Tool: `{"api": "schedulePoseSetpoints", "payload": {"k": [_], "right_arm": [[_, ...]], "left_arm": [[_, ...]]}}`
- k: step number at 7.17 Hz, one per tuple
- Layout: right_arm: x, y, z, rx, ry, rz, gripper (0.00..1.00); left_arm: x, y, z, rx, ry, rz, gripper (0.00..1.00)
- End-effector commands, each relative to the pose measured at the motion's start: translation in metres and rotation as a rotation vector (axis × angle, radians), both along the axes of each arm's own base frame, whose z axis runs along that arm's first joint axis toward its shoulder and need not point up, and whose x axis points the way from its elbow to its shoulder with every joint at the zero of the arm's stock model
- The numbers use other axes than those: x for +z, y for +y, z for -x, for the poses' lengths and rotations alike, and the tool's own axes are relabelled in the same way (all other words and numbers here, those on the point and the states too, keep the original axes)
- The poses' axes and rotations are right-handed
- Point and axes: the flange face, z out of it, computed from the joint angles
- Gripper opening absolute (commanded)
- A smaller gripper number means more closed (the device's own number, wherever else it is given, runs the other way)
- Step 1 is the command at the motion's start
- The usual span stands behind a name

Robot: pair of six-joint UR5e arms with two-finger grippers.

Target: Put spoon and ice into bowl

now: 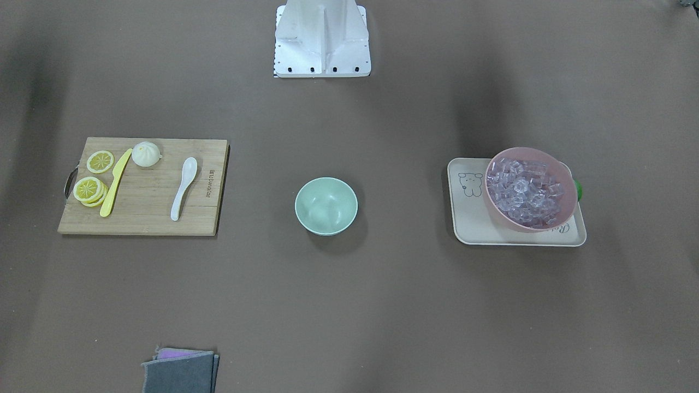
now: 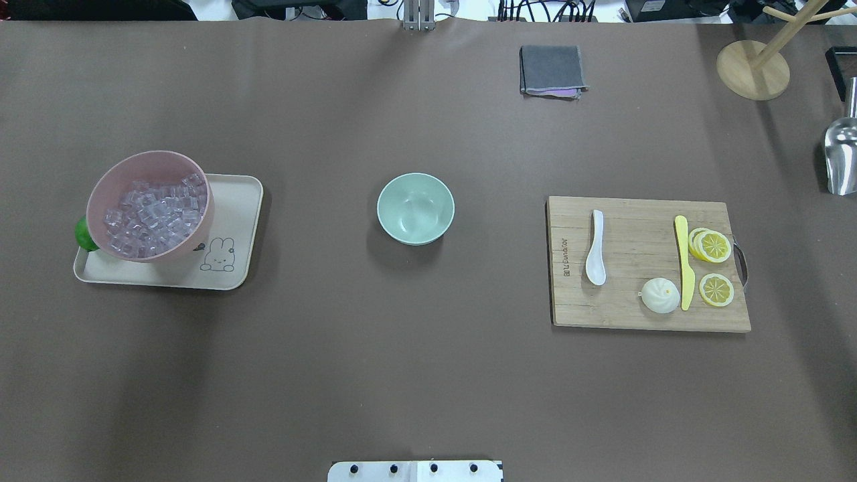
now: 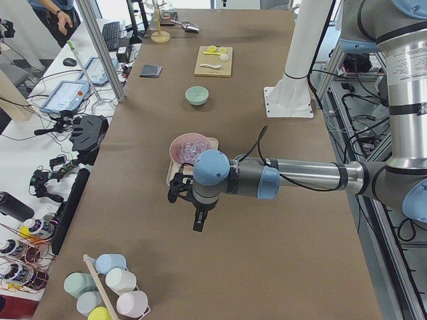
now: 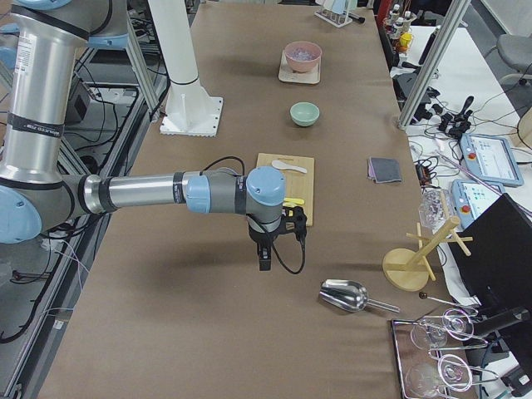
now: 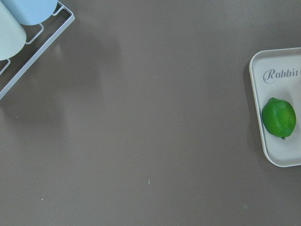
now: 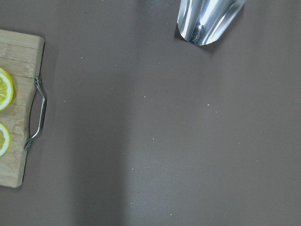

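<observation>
The white spoon [image 1: 183, 188] lies on a wooden cutting board [image 1: 147, 215], also in the overhead view [image 2: 595, 248]. Clear ice cubes [image 1: 524, 192] fill a pink bowl [image 2: 100, 187] on a beige tray [image 2: 234, 201]. The empty mint-green bowl [image 1: 326, 206] stands at the table's middle, between them [image 2: 415, 208]. My left gripper [image 3: 197, 223] hangs over bare table beyond the tray, away from the ice. My right gripper [image 4: 264, 259] hangs beyond the board's handle end. Both show only in the side views; I cannot tell whether they are open or shut.
A yellow knife [image 1: 114, 183], lemon slices [image 1: 100, 161] and a bun [image 1: 146, 153] share the board. A lime [image 5: 278, 117] lies on the tray. A metal scoop [image 2: 841, 157], a wooden stand [image 2: 753, 67] and a folded grey cloth [image 2: 551, 70] sit at the far side.
</observation>
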Motion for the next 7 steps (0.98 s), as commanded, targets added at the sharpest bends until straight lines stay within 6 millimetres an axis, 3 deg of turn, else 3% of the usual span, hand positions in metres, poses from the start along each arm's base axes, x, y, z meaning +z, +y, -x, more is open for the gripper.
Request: {"api": "schedulePoseSetpoints", "payload": {"k": [1, 7], "right_arm": [[-0.0014, -0.0016, 0.0001, 0.000, 0.000, -0.004, 1.00], [-0.0033, -0.0036, 0.0003, 0.003, -0.002, -0.005, 1.00]], "left_arm": [[0.0022, 0.0007, 0.0001, 0.001, -0.002, 0.000, 0.98], [0.0060, 0.0042, 0.0001, 0.001, 0.004, 0.006, 0.98]]}}
